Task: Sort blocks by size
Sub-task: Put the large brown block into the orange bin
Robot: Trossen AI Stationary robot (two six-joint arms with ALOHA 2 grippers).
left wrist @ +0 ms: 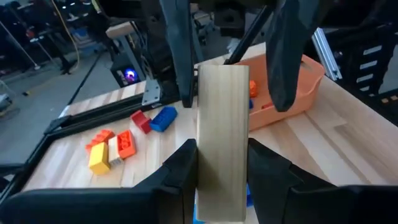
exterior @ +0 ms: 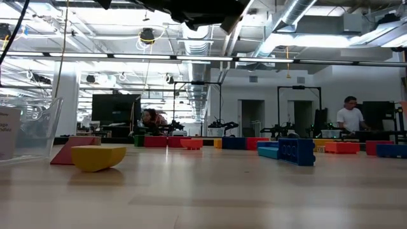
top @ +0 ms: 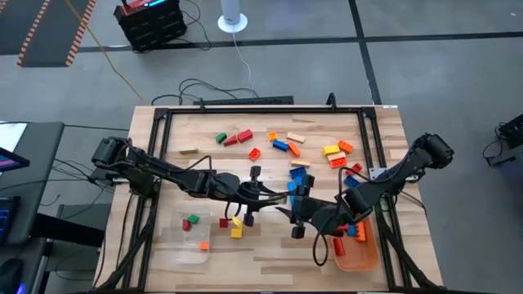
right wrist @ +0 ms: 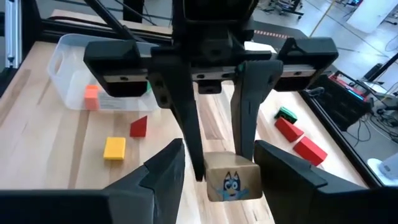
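I have one long tan smooth wooden bar (left wrist: 222, 112) held in the air between my two grippers, above the wooden table (top: 270, 249). My left gripper (left wrist: 222, 158) is clamped on it, a finger pressed against each long side. My right gripper (right wrist: 221, 165) faces the left one head-on with its fingers spread apart, straddling the bar's far end, which bears a blue cartoon sticker; there is a gap between the fingers and the bar. Beyond my left gripper sits the orange plastic tray (left wrist: 305, 81) with a few bricks in it, and off to its side lie loose yellow, orange, red and blue bricks (left wrist: 118, 144). Beyond my right gripper is the clear plastic tray (right wrist: 68, 68), and on the table near it lie a small yellow brick (right wrist: 114, 148) and a small red brick (right wrist: 138, 126).
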